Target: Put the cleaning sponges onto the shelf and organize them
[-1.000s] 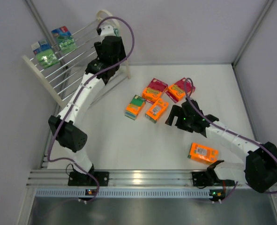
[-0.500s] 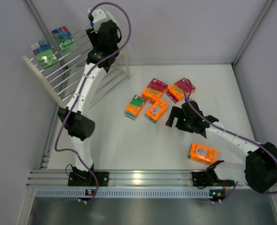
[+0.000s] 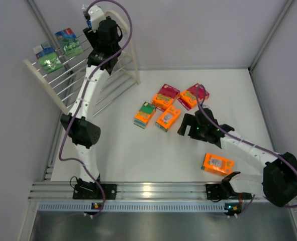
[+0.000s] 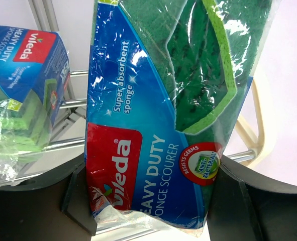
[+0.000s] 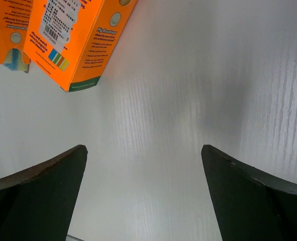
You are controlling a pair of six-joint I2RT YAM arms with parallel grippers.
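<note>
1. The left gripper [image 4: 148, 201] is clenched on a green sponge pack [image 4: 158, 100], its fingers pressing the lower, labelled end from both sides. The pack stands upright out of the jaws.
2. In the top view this arm reaches high over the far end of the shelf [image 3: 45, 85], so the held pack is at the upper rods and is already resting against them.
3. Two green packs [image 3: 58, 50] already lie side by side on the shelf's upper rods, toward its left end. The wrist view shows one of them just left of the held pack.
4. The right gripper [image 5: 145, 191] is spread wide and grasps nothing. It hovers over the table [image 3: 138, 155], well apart from the shelf.
5. A cluster of orange packs [image 3: 163, 108] lies on the table to the right of the shelf, and a lone orange pack [image 3: 217, 163] lies farther from it again.
6. The pack looks light and soft: the sponge should give under the pads, and the glossy wrap is likely slippery and crinkles loosely at the bottom edge.
7. A hold across the pack's thickness, on the firm sponge body and not on the loose film, should be surest.
8. The rods are thin and spaced, so a pack probably needs to lie flat across several to avoid tipping through.
</note>
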